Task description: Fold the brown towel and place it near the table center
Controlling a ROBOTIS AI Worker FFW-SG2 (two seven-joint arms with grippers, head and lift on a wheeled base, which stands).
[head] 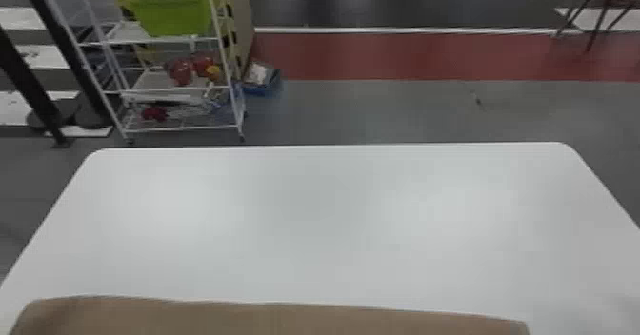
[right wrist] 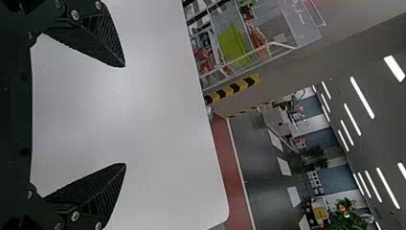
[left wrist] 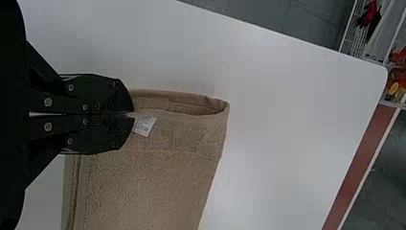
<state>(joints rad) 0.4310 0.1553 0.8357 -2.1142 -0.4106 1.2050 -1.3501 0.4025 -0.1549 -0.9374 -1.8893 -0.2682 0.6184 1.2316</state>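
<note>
Along the bottom edge of the head view, the brown towel (head: 266,317) lies on the white table (head: 314,234), its far edge running nearly straight across. In the left wrist view the towel (left wrist: 153,182) is layered, with a looped fold at one end and a white tag beside the fingertips. My left gripper (left wrist: 131,115) has its two fingers together at the towel's edge by that tag; whether cloth is pinched between them is hidden. My right gripper (right wrist: 125,115) stands wide open over the bare table top, nothing between its fingers.
Beyond the table's far left corner stands a white wire rack (head: 176,89) holding a green bin (head: 166,10). A small blue box (head: 261,79) is on the floor beside it, and a chair (head: 605,1) is at the far right.
</note>
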